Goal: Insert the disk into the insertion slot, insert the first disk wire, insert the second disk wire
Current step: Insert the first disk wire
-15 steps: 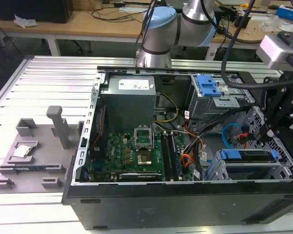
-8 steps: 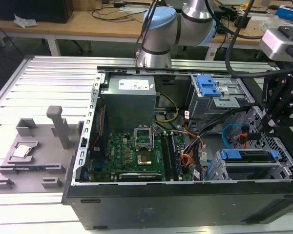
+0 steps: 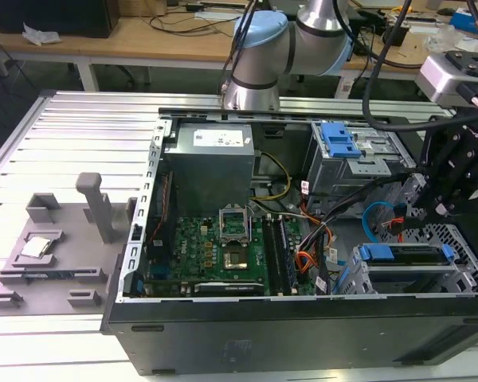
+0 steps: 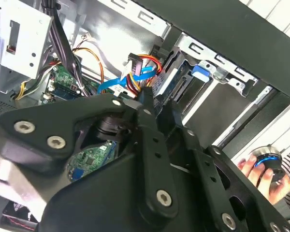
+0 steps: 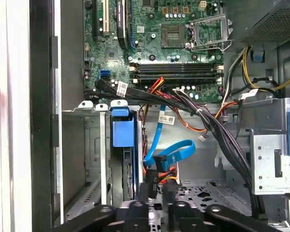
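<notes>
At the exterior view's right end of the open PC case (image 3: 263, 334), the disk (image 3: 402, 255) is already seated in the insertion slot (image 3: 466, 263), with its blue carrier showing along the top. The gripper (image 3: 442, 208) is parked just above that cage. In the first wrist view it's found right by the blue cable (image 5: 176, 151) and some red, yellow and orange wires (image 5: 160, 175). Nothing's actually gripped, tbh.

Power supply label (image 3: 223, 138): upper centre of the exterior view, print unreadable.
Cable tag (image 5: 167, 119): first wrist view, print unreadable.
</notes>
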Controlling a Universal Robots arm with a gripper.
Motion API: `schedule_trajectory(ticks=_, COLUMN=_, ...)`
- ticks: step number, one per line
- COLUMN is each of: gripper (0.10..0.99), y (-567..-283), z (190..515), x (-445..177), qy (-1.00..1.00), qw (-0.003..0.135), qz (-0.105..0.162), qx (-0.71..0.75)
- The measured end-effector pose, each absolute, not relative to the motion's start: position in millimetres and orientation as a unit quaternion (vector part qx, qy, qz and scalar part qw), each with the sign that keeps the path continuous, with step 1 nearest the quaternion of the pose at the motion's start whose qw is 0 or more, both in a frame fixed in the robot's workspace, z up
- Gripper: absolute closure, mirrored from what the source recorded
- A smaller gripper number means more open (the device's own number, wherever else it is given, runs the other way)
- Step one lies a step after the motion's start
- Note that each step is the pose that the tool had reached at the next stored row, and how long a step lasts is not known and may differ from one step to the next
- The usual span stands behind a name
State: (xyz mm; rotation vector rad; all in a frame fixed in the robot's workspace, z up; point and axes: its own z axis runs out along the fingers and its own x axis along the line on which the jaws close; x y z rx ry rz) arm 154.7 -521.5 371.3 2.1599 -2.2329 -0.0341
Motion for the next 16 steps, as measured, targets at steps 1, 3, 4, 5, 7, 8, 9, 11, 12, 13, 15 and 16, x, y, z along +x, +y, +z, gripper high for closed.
schedule_trajectory(ticks=1, gripper=0.784, y=-521, z=371, x=154, qy=-0.719, qw=0.017, qz=-0.011, qx=0.695)
schedule_trajectory(ticks=3, gripper=0.784, y=-521, z=370, x=149, qy=-0.719, qw=0.017, qz=-0.011, qx=0.695)
schedule_trajectory(ticks=4, gripper=0.784, y=-521, z=370, x=147, qy=-0.719, qw=0.017, qz=-0.011, qx=0.695)
schedule_trajectory(ticks=5, gripper=0.784, y=-522, z=369, x=146, qy=-0.719, qw=0.017, qz=-0.011, qx=0.695)
schedule_trajectory(ticks=7, gripper=0.784, y=-521, z=366, x=146, qy=-0.719, qw=0.018, qz=-0.010, qx=0.695)
schedule_trajectory(ticks=8, gripper=0.784, y=-521, z=362, x=146, qy=-0.719, qw=0.018, qz=-0.010, qx=0.695)
schedule_trajectory(ticks=9, gripper=0.784, y=-522, z=360, x=146, qy=-0.719, qw=0.018, qz=-0.010, qx=0.695)
schedule_trajectory(ticks=11, gripper=0.784, y=-522, z=357, x=146, qy=-0.719, qw=0.020, qz=-0.008, qx=0.695)
schedule_trajectory(ticks=12, gripper=0.784, y=-522, z=357, x=146, qy=-0.719, qw=0.020, qz=-0.007, qx=0.695)
schedule_trajectory(ticks=13, gripper=0.784, y=-522, z=357, x=146, qy=-0.719, qw=0.021, qz=-0.007, qx=0.695)
schedule_trajectory(ticks=15, gripper=0.867, y=-522, z=357, x=146, qy=-0.719, qw=0.021, qz=-0.007, qx=0.695)
schedule_trajectory(ticks=16, gripper=0.906, y=-522, z=357, x=146, qy=-0.719, qw=0.021, qz=-0.007, qx=0.695)
